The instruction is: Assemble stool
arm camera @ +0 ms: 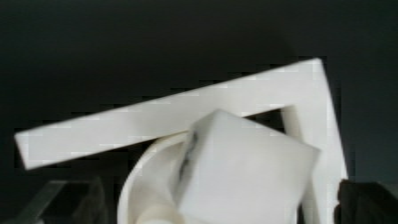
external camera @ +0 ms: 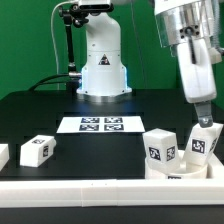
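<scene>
The stool's round white seat disc (external camera: 181, 172) lies at the front of the exterior view's right. Two blocky white tagged legs stand on it, one (external camera: 160, 146) nearer the middle and one (external camera: 203, 144) further right. My gripper (external camera: 204, 119) hangs slightly tilted over the right leg's top. In the wrist view that leg (arm camera: 253, 165) fills the space between my dark fingers (arm camera: 363, 196). My gripper (arm camera: 217, 207) is open, and its jaws stand wide on either side of the leg. Another loose leg (external camera: 36, 150) lies at the exterior view's left.
The marker board (external camera: 100, 124) lies mid-table in front of the robot base (external camera: 102, 62). One more white block (external camera: 3, 155) shows at the left edge. White border rails (external camera: 90, 192) run along the front and meet in a corner (arm camera: 306, 85) beyond the leg.
</scene>
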Motion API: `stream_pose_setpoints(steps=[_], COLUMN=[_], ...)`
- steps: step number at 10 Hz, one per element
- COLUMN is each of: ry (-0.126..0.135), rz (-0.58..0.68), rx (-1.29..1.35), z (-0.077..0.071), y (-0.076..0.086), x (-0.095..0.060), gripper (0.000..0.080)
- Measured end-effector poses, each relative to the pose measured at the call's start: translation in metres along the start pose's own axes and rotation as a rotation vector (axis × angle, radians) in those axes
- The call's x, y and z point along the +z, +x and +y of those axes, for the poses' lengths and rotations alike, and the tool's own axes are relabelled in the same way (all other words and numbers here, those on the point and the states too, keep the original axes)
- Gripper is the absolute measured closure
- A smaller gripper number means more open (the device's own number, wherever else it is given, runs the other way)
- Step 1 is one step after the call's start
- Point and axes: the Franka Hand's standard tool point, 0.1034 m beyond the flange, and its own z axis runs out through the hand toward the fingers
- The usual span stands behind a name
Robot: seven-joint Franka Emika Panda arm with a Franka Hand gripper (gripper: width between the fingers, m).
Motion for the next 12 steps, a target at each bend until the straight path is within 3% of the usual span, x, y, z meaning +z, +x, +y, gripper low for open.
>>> stream_pose_setpoints(steps=[2, 3, 8, 12], ry=[-0.044, -0.053, -0.058, -0.085], rz=[0.037, 0.042, 0.039, 0.046], rx=[-0.255, -0.343, -0.698, -1.163], z=[-0.0012, -0.0017, -0.0039, -0.0036], y=[-0.0005, -0.0029, -0.0026, -0.0005], x=[-0.0022, -0.0037, -0.0050, -0.0033], gripper=[0.0151, 0.0151, 0.0151, 0.0151])
